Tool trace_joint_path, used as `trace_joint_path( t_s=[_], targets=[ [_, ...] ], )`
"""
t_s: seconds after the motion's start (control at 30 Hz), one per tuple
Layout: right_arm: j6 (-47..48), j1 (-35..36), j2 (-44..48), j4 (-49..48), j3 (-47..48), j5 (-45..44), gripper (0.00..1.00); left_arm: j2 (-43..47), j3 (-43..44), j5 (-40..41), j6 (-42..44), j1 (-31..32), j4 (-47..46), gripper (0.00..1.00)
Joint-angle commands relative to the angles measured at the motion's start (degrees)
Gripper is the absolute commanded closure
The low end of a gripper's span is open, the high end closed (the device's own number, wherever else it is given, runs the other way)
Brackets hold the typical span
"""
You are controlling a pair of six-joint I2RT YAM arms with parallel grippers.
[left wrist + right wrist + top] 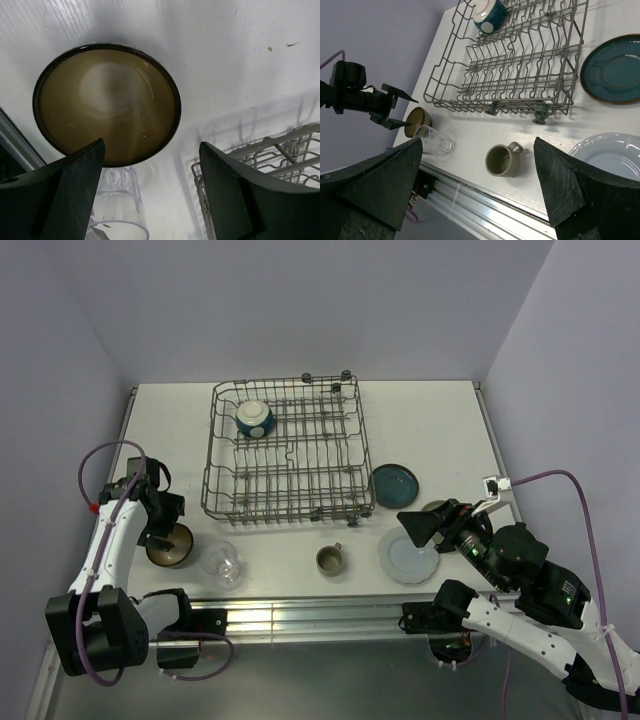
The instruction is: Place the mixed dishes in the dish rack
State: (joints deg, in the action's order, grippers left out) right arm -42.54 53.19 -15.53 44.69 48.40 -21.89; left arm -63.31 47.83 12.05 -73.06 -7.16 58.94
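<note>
Overhead, the left tool (151,146) gapes above the dark brown bowl (106,102), the right tool (478,141) likewise spread.

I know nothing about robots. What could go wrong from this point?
The left gripper hangs open over the dark brown bowl, with the clear glass close beside it; a finger coming down might tip the glass. The pale-blue plate lies flat near the table's front edge, by the open right gripper; a poor grab could nudge it off.
</note>
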Motion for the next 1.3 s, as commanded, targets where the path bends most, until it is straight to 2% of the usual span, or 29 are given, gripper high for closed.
trace_joint_path(
  t_s=[0.0,0.23,0.37,0.4,0.43,0.5,0.53,0.57,0.67,0.87,1.07,1.2,1.27],
  targets=[
    [-0.3,-0.4,0.3,-0.2,0.1,-1.5,0.00,-1.9,-1.2,-1.2,1.2,-0.7,-4.3,0.18],
    [-0.7,-0.4,0.4,-0.1,-0.2,-1.2,0.00,-5.7,-3.9,-2.3,2.2,-1.5,-7.1,0.25],
    [-0.8,-0.3,0.4,0.0,0.0,-1.2,0.00,-5.0,-4.8,-2.3,2.3,-1.9,-7.3,0.37],
    [-0.8,-0.4,0.4,0.0,0.1,-1.3,0.00,-4.8,-4.7,-2.2,2.3,-2.0,-7.2,0.42],
    [-0.7,-0.4,0.2,0.0,0.2,-1.2,0.00,-4.5,-4.8,-2.2,2.4,-2.2,-7.0,0.53],
    [-0.9,-0.4,0.1,-0.1,0.2,-1.1,0.00,-4.1,-4.5,-2.4,2.7,-2.6,-6.5,0.65],
    [-0.9,-0.3,-0.2,-0.3,0.2,-1.0,0.00,-3.8,-4.3,-2.3,2.8,-3.1,-6.1,0.78],
    [-0.9,-0.3,-0.3,-0.4,0.2,-0.8,0.00,-3.4,-4.1,-2.2,2.9,-3.4,-5.1,0.86],
    [-0.8,-0.4,-0.9,-0.6,0.3,-0.4,0.00,-1.4,-2.8,-0.7,3.0,-4.4,-2.8,0.99],
    [-0.3,-0.4,-4.3,-1.3,1.0,1.2,0.00,4.6,3.3,0.2,3.8,-5.7,2.0,1.00],
    [2.5,-0.3,-10.9,-4.9,2.6,7.6,0.00,9.8,20.7,3.4,7.0,-5.7,9.3,1.00],
    [4.6,-0.3,-17.4,-8.1,5.1,11.0,0.00,10.9,32.7,-0.8,10.5,-5.7,9.5,1.00],
    [5.8,-0.4,-19.6,-8.9,6.3,12.9,0.00,10.8,35.2,-4.2,12.3,-5.8,8.3,1.00]
  ],
)
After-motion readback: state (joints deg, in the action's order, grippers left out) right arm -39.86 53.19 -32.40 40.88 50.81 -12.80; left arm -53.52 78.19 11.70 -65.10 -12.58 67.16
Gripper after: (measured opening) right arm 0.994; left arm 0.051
